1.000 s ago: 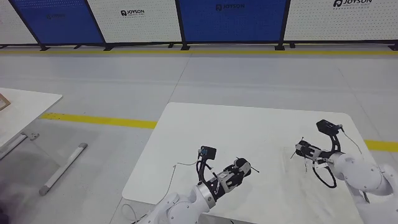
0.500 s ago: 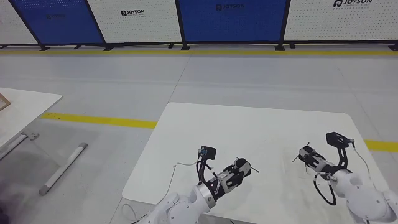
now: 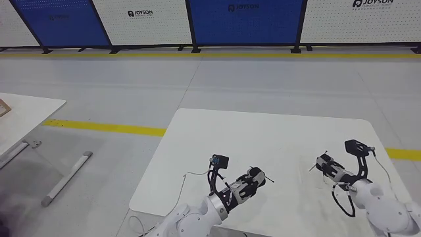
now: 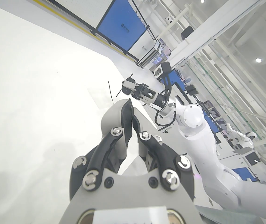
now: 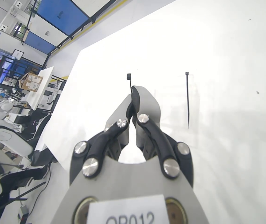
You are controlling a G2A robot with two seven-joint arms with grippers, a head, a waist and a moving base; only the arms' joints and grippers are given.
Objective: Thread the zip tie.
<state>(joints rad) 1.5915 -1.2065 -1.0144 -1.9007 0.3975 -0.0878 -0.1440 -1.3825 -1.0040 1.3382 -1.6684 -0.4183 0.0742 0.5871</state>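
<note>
Pinched tight on the zip tie (image 5: 129, 78), whose head pokes just beyond its tips, the right gripper (image 5: 133, 92) has shifted sideways and then stilled. It is likely lining up for threading.

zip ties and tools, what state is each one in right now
held zip tie: clamped in the right tool, head end sticking out, not threaded
second zip tie: lying straight and loose on the table, not looped
right tool: shut on the held zip tie
left tool: shut
</note>
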